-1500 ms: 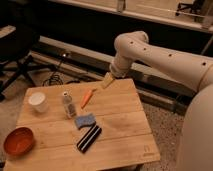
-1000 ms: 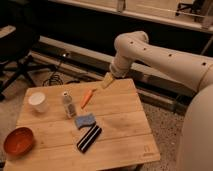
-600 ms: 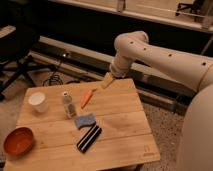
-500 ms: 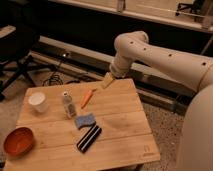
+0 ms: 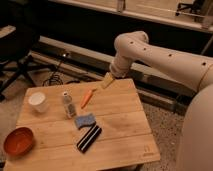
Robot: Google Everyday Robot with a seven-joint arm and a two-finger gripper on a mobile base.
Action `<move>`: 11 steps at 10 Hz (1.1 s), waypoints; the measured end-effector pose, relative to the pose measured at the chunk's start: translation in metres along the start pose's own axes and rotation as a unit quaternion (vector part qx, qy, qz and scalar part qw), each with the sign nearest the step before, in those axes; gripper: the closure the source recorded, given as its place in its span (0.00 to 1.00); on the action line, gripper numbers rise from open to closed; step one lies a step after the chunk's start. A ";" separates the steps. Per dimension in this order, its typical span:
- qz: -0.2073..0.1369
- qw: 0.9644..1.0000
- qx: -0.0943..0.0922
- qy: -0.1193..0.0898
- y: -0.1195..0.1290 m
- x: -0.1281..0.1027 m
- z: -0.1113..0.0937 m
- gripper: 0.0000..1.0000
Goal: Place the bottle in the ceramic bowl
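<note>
The small clear bottle (image 5: 68, 104) with a pale cap stands upright on the wooden table (image 5: 120, 125), just right of the white cup (image 5: 38, 101). The orange-red ceramic bowl (image 5: 19, 141) sits at the table's front left corner. My gripper (image 5: 106, 81) hangs at the end of the white arm above the table's far edge, up and to the right of the bottle and far from the bowl. It holds nothing that I can see.
An orange carrot-like piece (image 5: 87, 98) lies between the bottle and the gripper. A blue sponge (image 5: 84, 120) and a black striped object (image 5: 89, 138) lie mid-table. An office chair (image 5: 15, 55) stands to the far left and cables (image 5: 57, 77) lie on the floor.
</note>
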 end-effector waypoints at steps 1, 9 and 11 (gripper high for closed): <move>0.000 1.000 0.000 0.000 0.000 0.000 0.000 0.20; -0.101 0.994 0.037 -0.010 -0.090 0.038 0.001 0.20; -0.139 0.990 0.034 -0.018 -0.120 0.054 0.003 0.20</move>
